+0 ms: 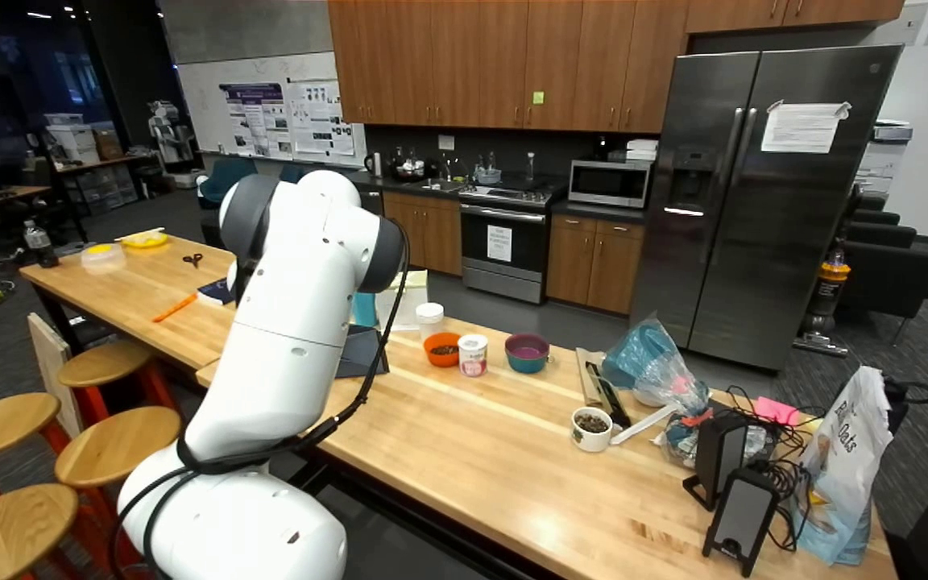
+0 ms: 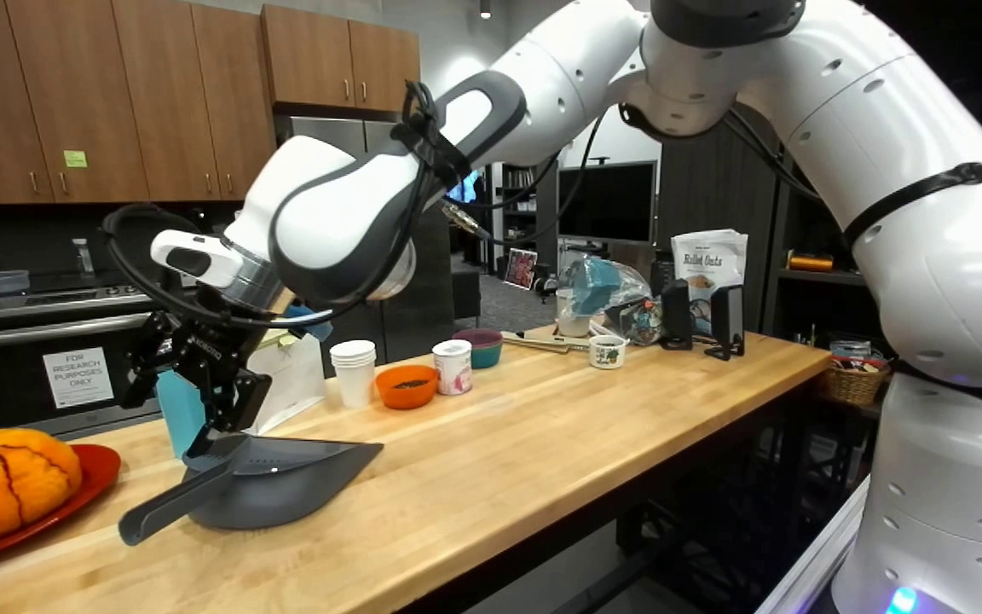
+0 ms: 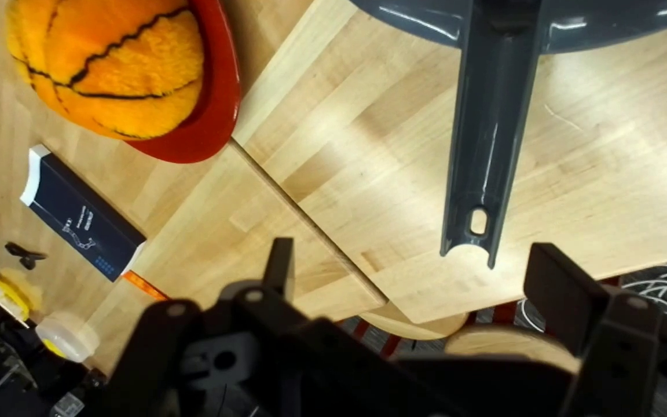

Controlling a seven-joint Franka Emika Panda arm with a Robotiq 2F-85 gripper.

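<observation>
The gripper (image 3: pixel 414 260) hangs over the surface (image 3: pixel 356 127) with its two fingers (image 3: pixel 562 289) spread wide apart. The thing nearest to it is a dark grey dustpan (image 2: pixel 282 496), which lies on the surface just beneath the gripper in an exterior view; we cannot tell whether a fingertip touches it. We see a smooth body that looks like moulded plastic. Its back is rounded, and bright streaks of light run along that curved edge in the wrist view. From the back comes a long, straight handle (image 3: pixel 488 133), hollowed like a trough with raised sides. An oval hole sits near the end of the handle, pale wood showing through it, and the tip is cut in a concave curve. In an exterior view we make out a row of small marks across the pan close to the handle, and a sharp corner at its far side.

Near the dustpan but apart from it, a rounded orange plush toy (image 3: pixel 113 63) with black lines rests on a red plate (image 3: pixel 220 110). Farther along the surface we find a stack of white cups (image 2: pixel 355 375), an orange bowl (image 2: pixel 407 399) and a white and pink tub (image 2: pixel 453 371), standing close to one another in both exterior views.
</observation>
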